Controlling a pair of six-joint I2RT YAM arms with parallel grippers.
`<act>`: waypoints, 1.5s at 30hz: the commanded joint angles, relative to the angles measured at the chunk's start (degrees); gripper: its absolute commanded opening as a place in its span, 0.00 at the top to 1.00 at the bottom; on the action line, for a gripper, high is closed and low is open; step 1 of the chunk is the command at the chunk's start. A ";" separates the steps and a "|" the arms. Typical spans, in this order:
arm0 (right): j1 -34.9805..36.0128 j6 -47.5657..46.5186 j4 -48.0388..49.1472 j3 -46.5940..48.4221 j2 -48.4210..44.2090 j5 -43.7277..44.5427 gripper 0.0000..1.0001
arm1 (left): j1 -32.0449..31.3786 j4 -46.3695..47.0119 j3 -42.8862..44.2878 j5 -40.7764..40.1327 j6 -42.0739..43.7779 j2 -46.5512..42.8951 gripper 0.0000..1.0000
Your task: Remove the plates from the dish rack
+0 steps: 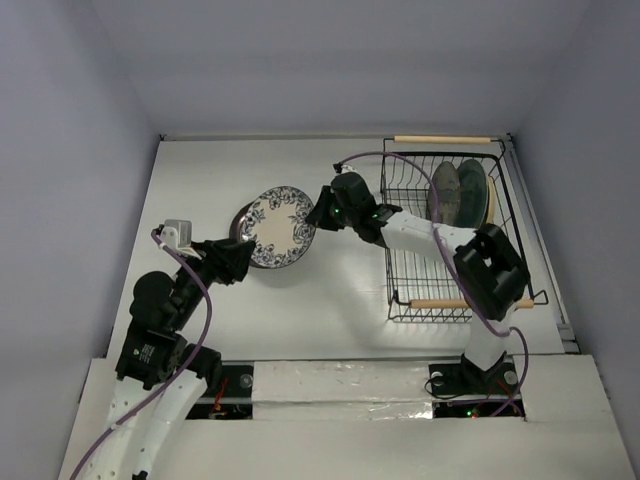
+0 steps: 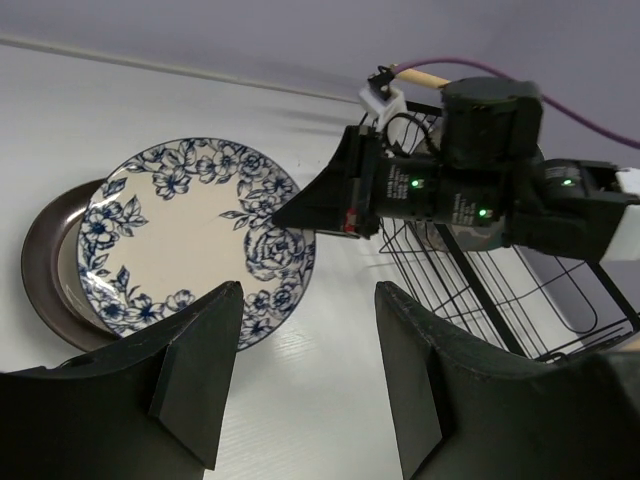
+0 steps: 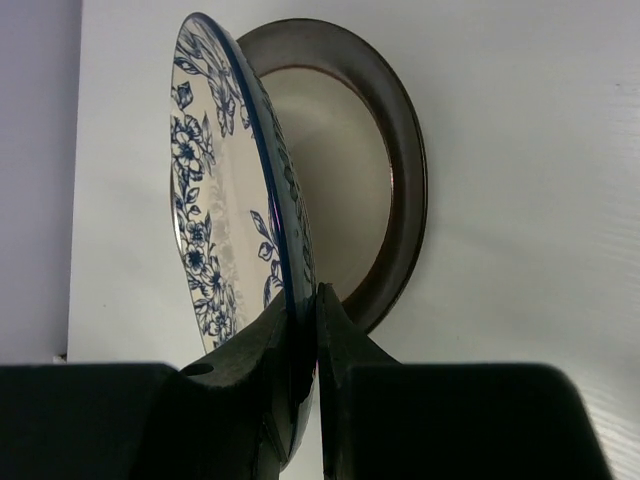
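- Pinches the right-hand rim of the floral plate point(image 1: 278, 226) with the right gripper point(image 3: 303, 312), fingers drawn in until only the rim's thickness parts them.
- Holds that plate tilted up on edge, blue-patterned face turned away from the brown plate point(image 3: 345, 170) behind it.
- Overlaps most of the brown plate in the overhead view; cannot tell whether the two plates touch at the floral plate's far edge.
- Shows the brown plate lying flat on the white table point(image 1: 330, 300), left of centre and well apart from the dish rack point(image 1: 410, 285).
- Hovers the left gripper point(image 2: 308, 290) just beside the near edge of the floral plate, fingers spread wide with nothing between them.
- Places the dish rack at the table's right side, one wooden handle point(image 1: 442, 139) at its far end and another at its near end.
- Finds three plates standing upright in the rack's far half: a teal plate point(image 1: 473, 190), with a duller plate point(image 1: 443, 195) and a yellowish plate on either side of it.
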 commanded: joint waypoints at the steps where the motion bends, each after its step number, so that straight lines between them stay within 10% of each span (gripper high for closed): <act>1: 0.38 7.32 18.08 5.51 0.55 -2.91 1.00 | 0.24 2.13 -0.06 -1.17 -0.42 0.18 0.48; 13: 0.38 10.58 19.59 3.66 8.03 -4.23 0.95 | 0.24 2.22 -0.06 -0.82 -0.42 0.44 0.49; 23: 3.19 2.06 7.99 3.75 6.99 2.60 0.32 | 0.77 2.39 -0.15 -0.20 -0.42 -0.18 0.49; 32: 4.78 -6.55 -3.52 2.08 0.49 13.07 0.07 | 0.77 2.57 -0.24 0.15 -0.42 -0.88 0.49; 36: 4.78 -10.06 -5.19 -1.61 -6.71 14.31 0.21 | 0.77 2.57 -0.32 0.41 -0.42 -1.23 0.49; 37: 4.78 -11.20 -5.37 -3.01 -10.99 14.40 0.34 | 0.77 2.66 -0.24 0.42 -0.42 -1.32 0.49; 38: 4.78 -12.08 -5.37 -3.80 -13.56 15.53 0.78 | 0.77 2.66 -0.24 0.42 -0.42 -1.23 0.49; 39: 4.78 -13.92 -5.46 -4.68 -16.54 17.54 0.97 | 0.77 2.66 -0.32 0.50 -0.42 -1.32 0.49; 45: -2.94 -20.08 -14.76 -6.01 -34.84 35.75 1.00 | 0.77 2.74 -0.32 0.85 -0.33 -1.67 0.49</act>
